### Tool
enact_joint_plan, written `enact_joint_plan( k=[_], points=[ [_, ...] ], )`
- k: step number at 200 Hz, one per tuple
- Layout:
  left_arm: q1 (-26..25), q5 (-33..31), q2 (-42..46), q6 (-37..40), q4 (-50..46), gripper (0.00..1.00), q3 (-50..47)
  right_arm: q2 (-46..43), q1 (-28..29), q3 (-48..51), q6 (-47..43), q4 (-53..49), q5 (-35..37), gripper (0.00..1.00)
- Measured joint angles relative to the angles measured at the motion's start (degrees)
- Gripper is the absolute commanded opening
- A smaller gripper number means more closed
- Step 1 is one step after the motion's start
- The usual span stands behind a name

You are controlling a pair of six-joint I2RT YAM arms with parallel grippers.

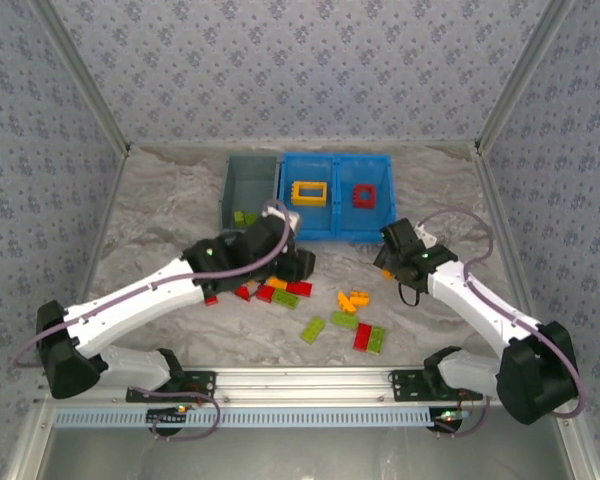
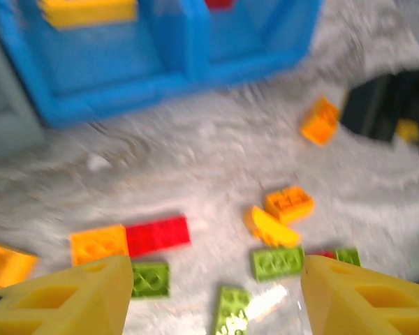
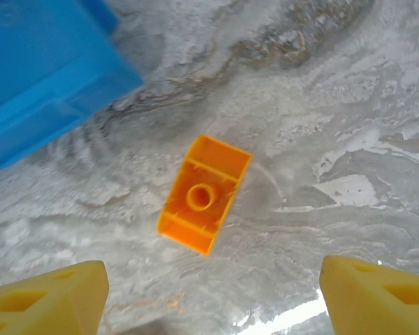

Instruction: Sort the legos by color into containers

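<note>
Mixed-colour legos [image 1: 355, 300] scattered before blue tray [image 1: 335, 237], green bricks [image 1: 244, 217] in grey bin [image 1: 250, 180]

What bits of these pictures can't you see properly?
- Top view: the left arm covers part of a red brick.
- Top view: green bricks in the grey bin are too small to count.
- Left wrist view: blurred; top edge cuts off the yellow frame.
- Right wrist view: the orange brick has its studs face down, hidden.

Robot lab booth — papered walls [image 1: 300, 70], aluminium rails [image 1: 300, 378], marbled tabletop [image 1: 160, 220].
</note>
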State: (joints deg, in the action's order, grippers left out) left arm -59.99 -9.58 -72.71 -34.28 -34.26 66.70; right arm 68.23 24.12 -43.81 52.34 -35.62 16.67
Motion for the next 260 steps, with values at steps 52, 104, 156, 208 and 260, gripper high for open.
enact_joint_plan(
  k=[52,104,156,208,260],
  points=[
    [-6.91,1.25,5.9,-1.84,7.91,0.65,-10.12,10.21,-5.25,0.9,0.44,8.28,-8.07,0.77],
    [-8.09,1.27,7.58,-3.1,12.61,0.64,-13.14,13.88,-6.75,0.92,0.79,12.61,-10.27,0.52],
    [-8.46,-0.39,10.16,-4.63,12.9,0.63,-14.16,13.92,-6.08,0.79,0.07,12.26,-8.48,0.24],
    [-8.66,-12.2,17.57,-6.56,4.0,0.63,-12.07,11.04,14.19,-13.27,-5.27,5.33,-0.9,0.25],
    [-8.66,-20.06,17.86,-8.35,-1.81,0.63,-8.66,31.85,17.79,-38.69,-11.87,6.29,-2.95,0.26]
  ],
)
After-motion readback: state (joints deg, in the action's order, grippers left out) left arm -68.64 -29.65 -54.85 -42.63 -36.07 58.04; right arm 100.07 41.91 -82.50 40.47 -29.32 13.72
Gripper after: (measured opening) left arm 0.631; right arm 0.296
